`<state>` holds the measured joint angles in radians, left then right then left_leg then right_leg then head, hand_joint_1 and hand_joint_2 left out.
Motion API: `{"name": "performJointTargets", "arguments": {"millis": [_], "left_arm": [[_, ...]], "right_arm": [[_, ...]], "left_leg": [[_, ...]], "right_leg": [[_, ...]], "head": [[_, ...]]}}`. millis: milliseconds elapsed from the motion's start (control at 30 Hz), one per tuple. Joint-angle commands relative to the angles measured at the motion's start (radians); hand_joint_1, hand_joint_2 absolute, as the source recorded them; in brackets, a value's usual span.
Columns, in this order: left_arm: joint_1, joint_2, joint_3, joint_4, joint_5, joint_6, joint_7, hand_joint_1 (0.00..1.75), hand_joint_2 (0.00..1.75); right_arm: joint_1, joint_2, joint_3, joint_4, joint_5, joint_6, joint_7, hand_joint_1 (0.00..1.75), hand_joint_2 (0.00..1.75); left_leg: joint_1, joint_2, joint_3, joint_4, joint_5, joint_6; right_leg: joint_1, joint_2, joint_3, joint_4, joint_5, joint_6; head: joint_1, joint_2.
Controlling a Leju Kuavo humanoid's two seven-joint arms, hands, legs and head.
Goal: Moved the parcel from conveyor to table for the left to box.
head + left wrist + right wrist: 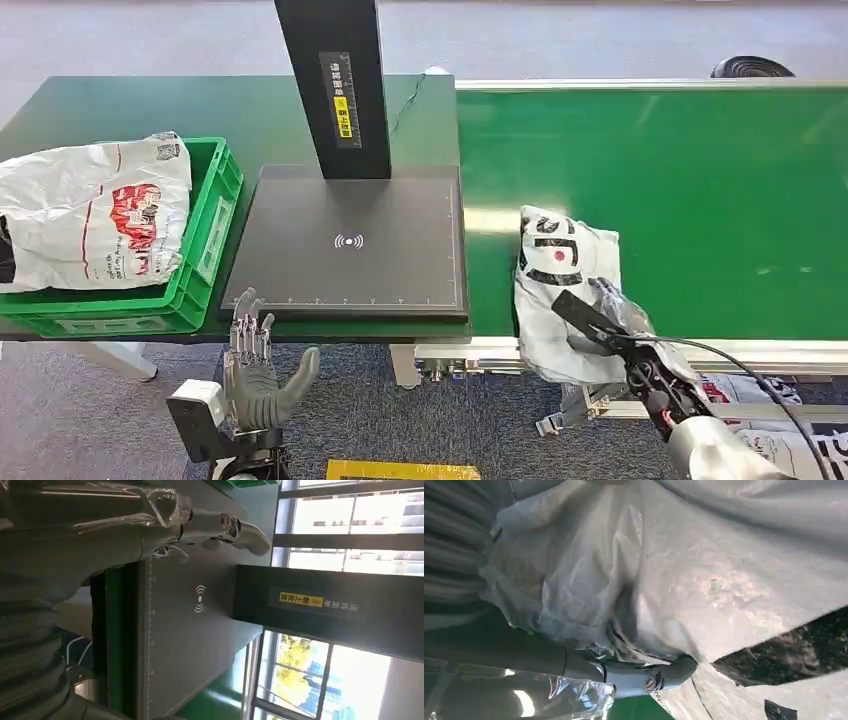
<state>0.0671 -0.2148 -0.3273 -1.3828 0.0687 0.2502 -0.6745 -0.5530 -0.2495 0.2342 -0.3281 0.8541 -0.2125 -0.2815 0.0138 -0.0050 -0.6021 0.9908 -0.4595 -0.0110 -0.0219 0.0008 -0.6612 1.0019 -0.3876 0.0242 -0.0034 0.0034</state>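
Our right hand (640, 345) grasps the crumpled white plastic parcel (560, 285) on the green conveyor belt (700, 190). Our left hand (258, 375), fingers (250, 335) released and spread, hovers well left of the parcel.

Left arm: comes up from the lower edge of the head view, forearm near upright, wrist raised in front of the body.
Left robot hand (258, 372): palm facing forward, fingers (248, 335) straight and spread, thumb angled out to the side; it holds nothing.
Right arm: silver forearm enters from the lower right corner, reaching forward and leftward, a black cable looping over the wrist.
Right robot hand (618, 335): wrapped in clear film, laid on the parcel (565, 290); thumb (649, 675) presses against the plastic; whether the fingers grip it cannot be told.
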Motion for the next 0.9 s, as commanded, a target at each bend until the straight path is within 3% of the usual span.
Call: {"name": "performJointTargets", "arguments": {"millis": [33, 467, 900], "left_arm": [[0.006, 0.028, 0.002, 0.016, 0.021, 0.001, -0.002, 0.0, 1.75], [0.005, 0.027, 0.001, 0.015, 0.021, 0.001, -0.002, 0.0, 1.75], [0.017, 0.023, 0.021, 0.005, 0.046, 0.004, -0.014, 0.0, 1.75]], "right_arm": [[-0.006, 0.039, -0.043, 0.039, -0.014, 0.042, -0.041, 1.75, 1.75], [-0.004, 0.038, -0.043, 0.039, -0.014, 0.04, -0.042, 1.75, 1.75], [-0.031, 0.039, -0.098, 0.037, -0.055, 0.06, -0.11, 1.75, 1.75]], "left_leg": [[0.0, 0.002, 0.002, -0.001, 0.0, 0.0], [0.0, 0.0, 0.002, -0.001, 0.0, 0.0], [-0.001, 0.001, 0.002, -0.001, 0.0, 0.0]], "right_leg": [[0.0, 0.001, 0.002, -0.001, 0.0, -0.002], [0.0, 0.0, 0.002, -0.001, 0.0, -0.001], [0.0, 0.0, 0.003, -0.001, 0.0, -0.002]], "head": [[0.0, 0.0], [0.0, 0.0], [0.0, 0.0]]}}
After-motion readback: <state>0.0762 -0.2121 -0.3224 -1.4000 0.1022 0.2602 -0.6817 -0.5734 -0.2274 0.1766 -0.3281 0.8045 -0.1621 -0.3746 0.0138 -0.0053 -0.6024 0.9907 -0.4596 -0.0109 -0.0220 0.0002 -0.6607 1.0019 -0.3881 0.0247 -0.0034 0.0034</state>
